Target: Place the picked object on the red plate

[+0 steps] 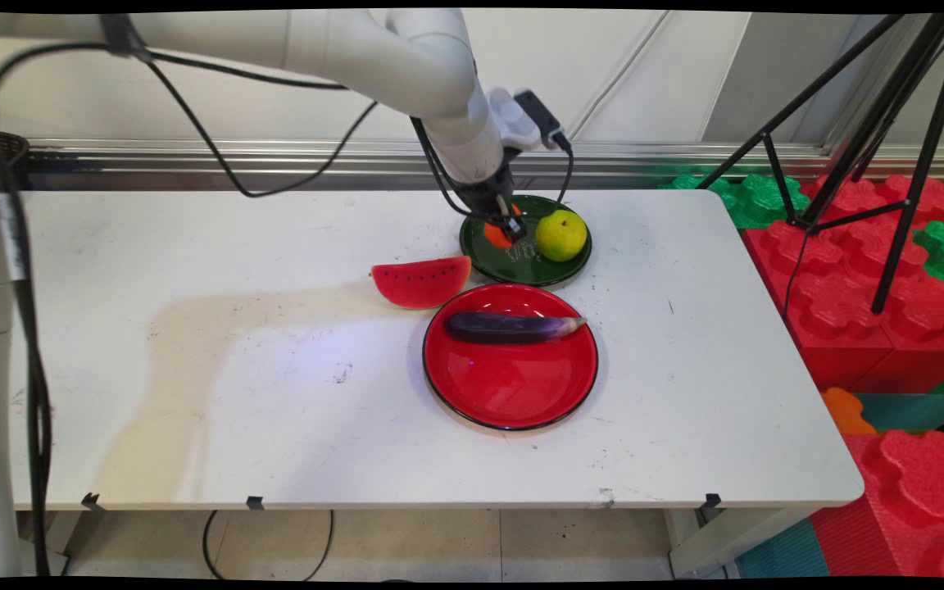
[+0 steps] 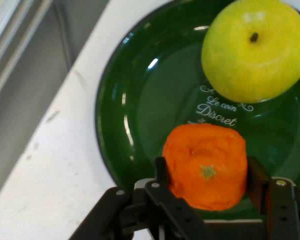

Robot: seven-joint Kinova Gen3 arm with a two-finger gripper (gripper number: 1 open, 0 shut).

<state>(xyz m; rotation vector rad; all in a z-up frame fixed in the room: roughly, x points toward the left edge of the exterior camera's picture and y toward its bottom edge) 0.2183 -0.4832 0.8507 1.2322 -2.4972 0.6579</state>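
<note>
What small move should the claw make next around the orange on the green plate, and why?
Probably a short straight lift. In the hand view the claw has a finger on each side of the orange, which looks clamped on the green plate. The yellow-green apple sits apart, so rising should clear it.

plates 2 – red (image 1: 513, 393), green (image 1: 488, 250) | orange (image 2: 205, 172) 1 | apple (image 1: 560, 235) 1 | eggplant (image 1: 513, 327) 1 | watermelon slice (image 1: 421, 281) 1

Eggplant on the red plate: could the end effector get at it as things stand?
Not yet. The eggplant lies uncovered on the red plate, open from above, but the end effector is closed on the orange.
</note>
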